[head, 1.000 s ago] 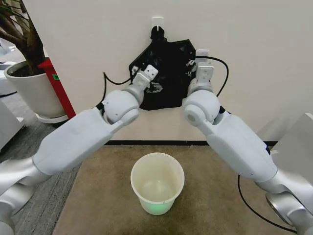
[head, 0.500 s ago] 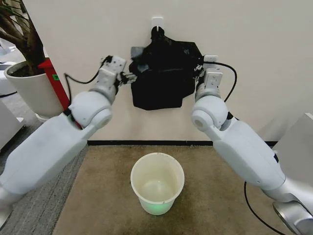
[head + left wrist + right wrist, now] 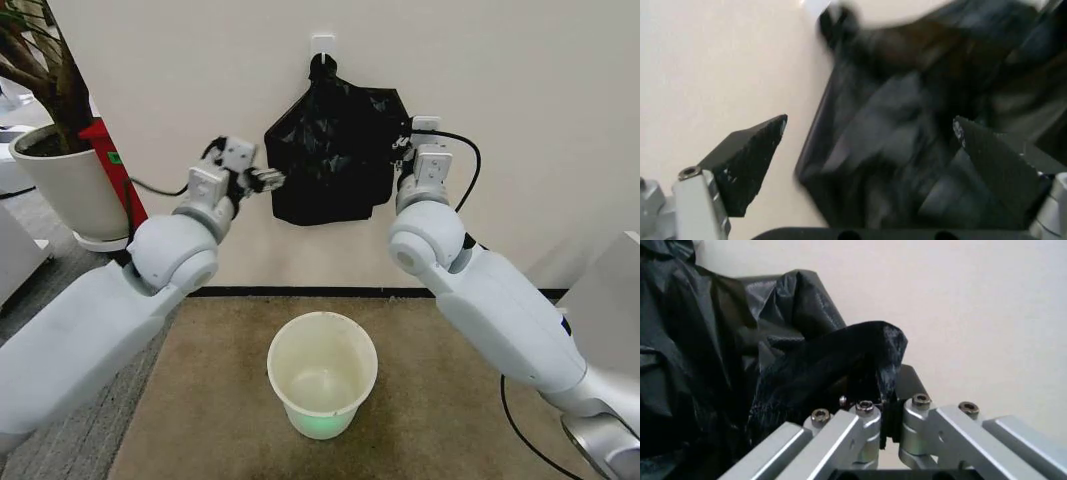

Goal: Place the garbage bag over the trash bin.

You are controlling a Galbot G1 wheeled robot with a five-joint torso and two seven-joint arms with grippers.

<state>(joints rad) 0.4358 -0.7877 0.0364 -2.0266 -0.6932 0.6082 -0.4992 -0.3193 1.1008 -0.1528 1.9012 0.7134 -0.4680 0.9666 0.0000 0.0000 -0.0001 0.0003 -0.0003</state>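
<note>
You are early in the task: your right gripper [image 3: 888,415] is clamped on the garbage bag [image 3: 330,155] hanging between both grippers, your left gripper [image 3: 867,155] gapes beside its edge, and the trash bin [image 3: 322,372] below stands unlined.

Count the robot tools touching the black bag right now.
1 for certain. The right tool is shut on the bag's right edge at the wall. The left tool is open at the bag's left edge; contact there can't be confirmed.
</note>
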